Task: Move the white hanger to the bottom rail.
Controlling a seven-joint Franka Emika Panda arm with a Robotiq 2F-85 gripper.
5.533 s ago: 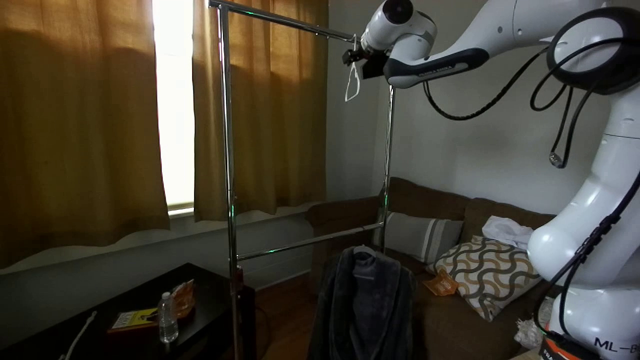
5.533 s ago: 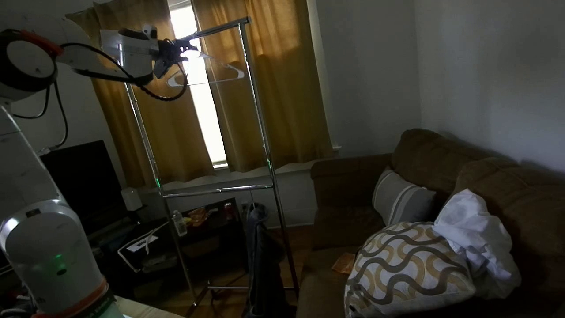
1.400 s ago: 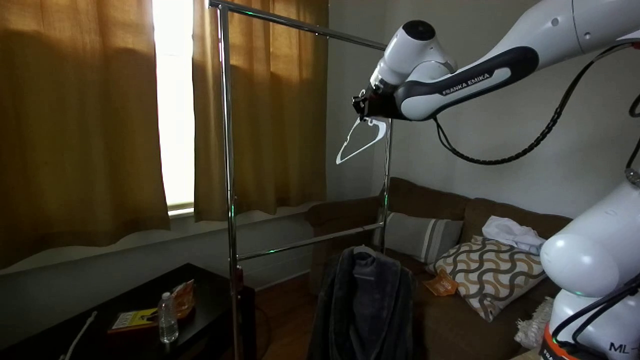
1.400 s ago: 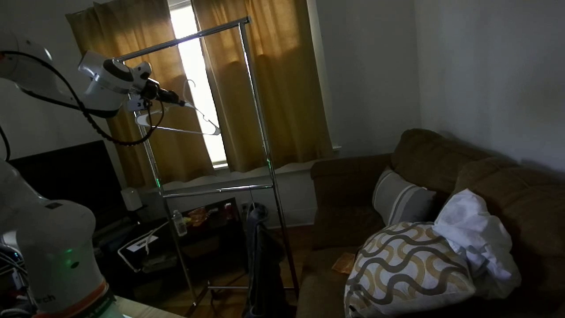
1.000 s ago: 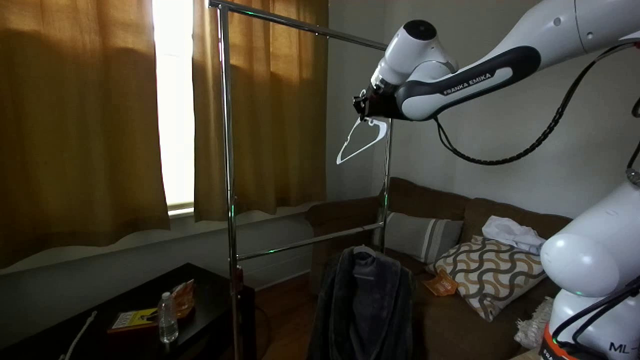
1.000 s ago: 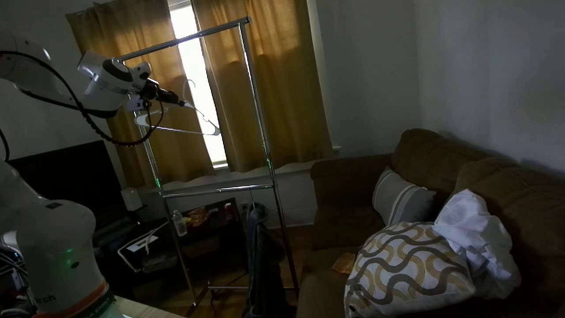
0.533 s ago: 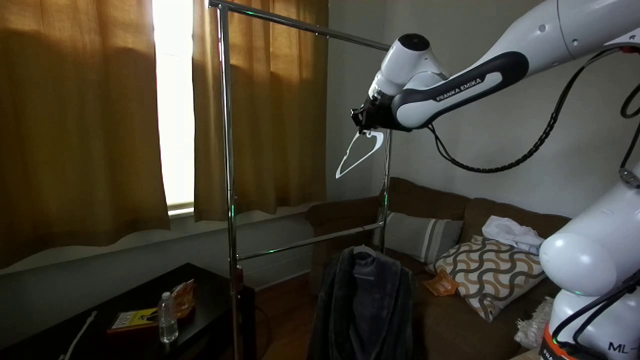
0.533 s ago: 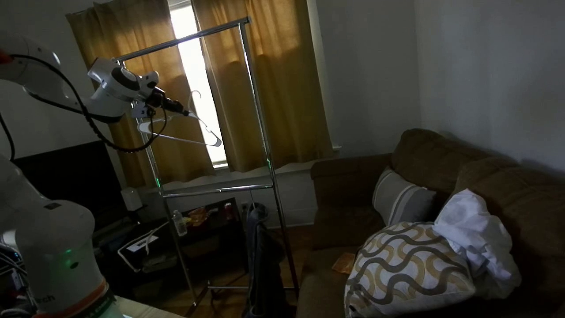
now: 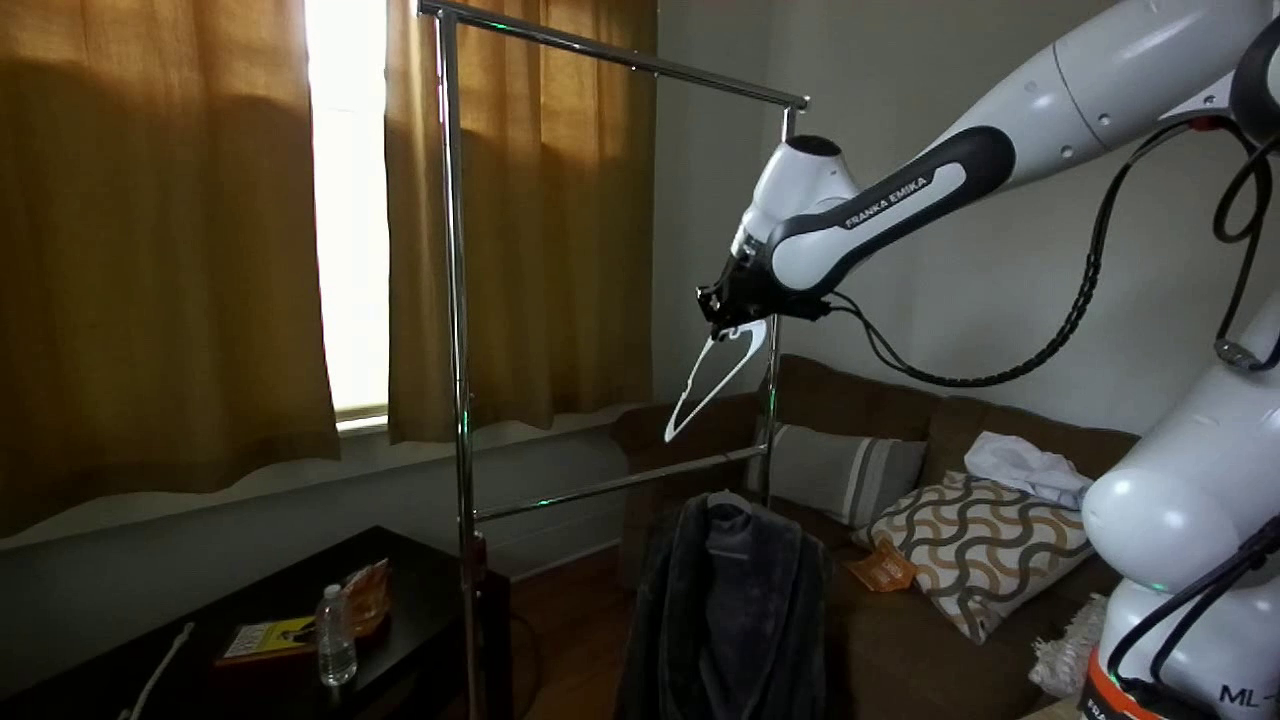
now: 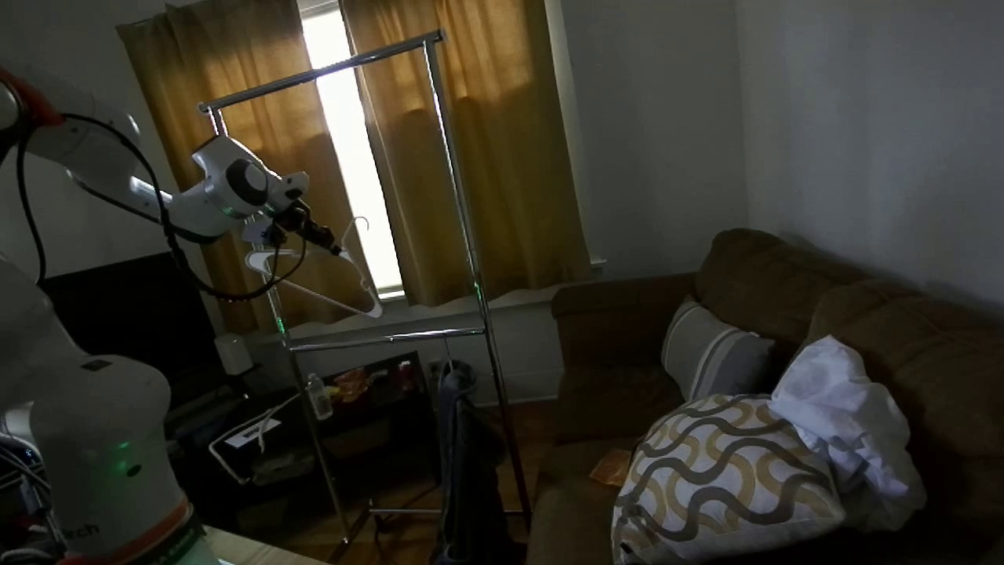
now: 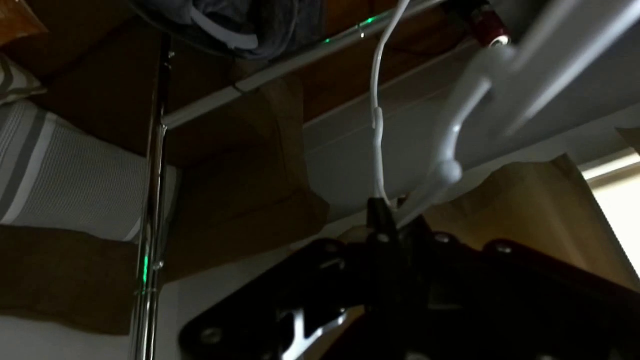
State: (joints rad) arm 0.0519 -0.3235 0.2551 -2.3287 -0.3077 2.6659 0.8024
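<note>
The thin white hanger (image 9: 757, 337) hangs tilted from my gripper (image 9: 716, 333), which is shut on it near the base of its hook. In an exterior view the hook rises free above the fingertips, and the lower bar of the hanger (image 10: 376, 311) slopes down to the right. The bottom rail (image 9: 620, 483), a silver bar across the rack, lies below the hanger in both exterior views, not touching it. From the wrist, the hanger (image 11: 377, 145) spreads out from the gripper (image 11: 396, 212), with the rail (image 11: 280, 70) beyond; the hook cannot be made out there.
A dark robe (image 9: 740, 600) hangs on the bottom rail near one post. Chrome uprights (image 10: 459, 180) and a top bar (image 10: 321, 72) frame the rack. Behind it stands a black table with a bottle (image 9: 336, 640). A brown sofa (image 10: 627, 314) with cushions is alongside.
From the top bar, my gripper has carried the hanger off and down between the posts. Within the last half second both dropped further toward the bottom rail, and the hanger tilted more.
</note>
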